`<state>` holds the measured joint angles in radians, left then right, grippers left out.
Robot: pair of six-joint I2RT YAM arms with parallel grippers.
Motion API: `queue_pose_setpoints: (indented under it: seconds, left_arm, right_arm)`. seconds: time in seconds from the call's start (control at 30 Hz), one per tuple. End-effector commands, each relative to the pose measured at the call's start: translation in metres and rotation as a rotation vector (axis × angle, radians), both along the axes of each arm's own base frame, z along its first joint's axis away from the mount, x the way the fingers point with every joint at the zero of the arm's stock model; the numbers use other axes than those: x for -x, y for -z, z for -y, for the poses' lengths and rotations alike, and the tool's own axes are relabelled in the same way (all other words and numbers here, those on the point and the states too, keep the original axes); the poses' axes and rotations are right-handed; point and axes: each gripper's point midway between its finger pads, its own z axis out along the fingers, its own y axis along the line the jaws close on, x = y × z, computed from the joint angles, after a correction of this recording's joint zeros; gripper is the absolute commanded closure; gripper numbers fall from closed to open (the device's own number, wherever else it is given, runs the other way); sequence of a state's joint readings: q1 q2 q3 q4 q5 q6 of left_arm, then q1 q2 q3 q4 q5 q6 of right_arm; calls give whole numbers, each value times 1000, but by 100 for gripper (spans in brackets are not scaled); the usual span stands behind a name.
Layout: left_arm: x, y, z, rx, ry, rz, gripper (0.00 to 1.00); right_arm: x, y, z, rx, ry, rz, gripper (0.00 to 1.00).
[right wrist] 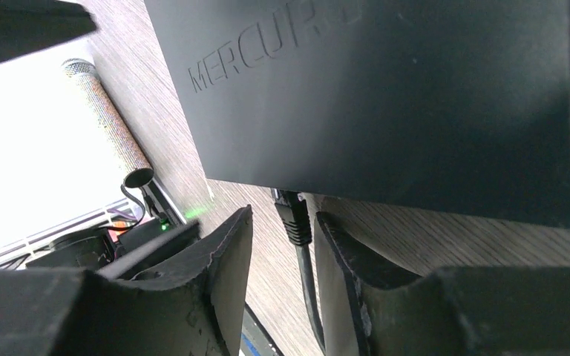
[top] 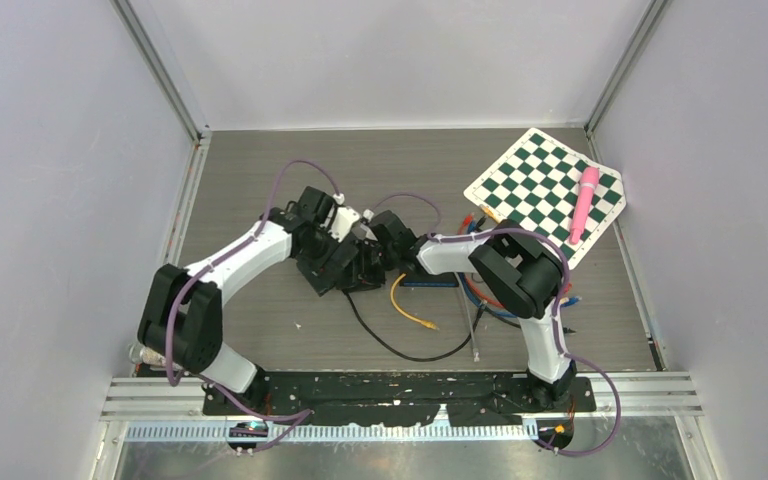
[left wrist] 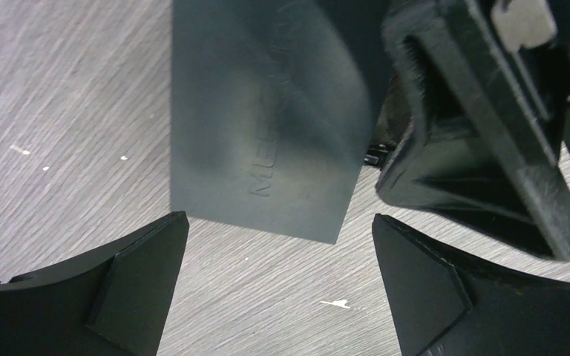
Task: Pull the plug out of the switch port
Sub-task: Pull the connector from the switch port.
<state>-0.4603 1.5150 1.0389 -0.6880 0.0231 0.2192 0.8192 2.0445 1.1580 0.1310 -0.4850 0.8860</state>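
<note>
The black switch (left wrist: pixel 267 111), marked MERCURY, lies on the wood-grain table and also shows in the right wrist view (right wrist: pixel 386 96). In the top view it is mostly hidden under both grippers (top: pixel 348 272). A black plug (right wrist: pixel 292 215) sits in a port on its edge, and its black cable (right wrist: pixel 308 282) runs back between my right fingers. My right gripper (right wrist: pixel 283 213) is closing and straddles the plug, which lies close against the right-hand finger (right wrist: pixel 341 252). My left gripper (left wrist: pixel 280 216) is open and empty, with the switch's near edge at its fingertips.
The black cable (top: pixel 400 350) loops across the table toward the front. A yellow cable (top: pixel 407 305) lies beside it. Blue and red cables lie under the right arm. A green-and-white checkerboard (top: pixel 545 190) with a pink object (top: pixel 584 203) lies at the back right. Walls close in both sides.
</note>
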Motion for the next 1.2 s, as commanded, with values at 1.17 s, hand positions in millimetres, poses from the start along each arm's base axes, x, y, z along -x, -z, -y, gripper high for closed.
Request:
queue_pose_setpoints:
  seconds: [1.17]
  left_arm:
    - [-15,34,-21,-220,-169,-54,13]
  right_arm:
    - [59,14,1,-21,-166,-106,95]
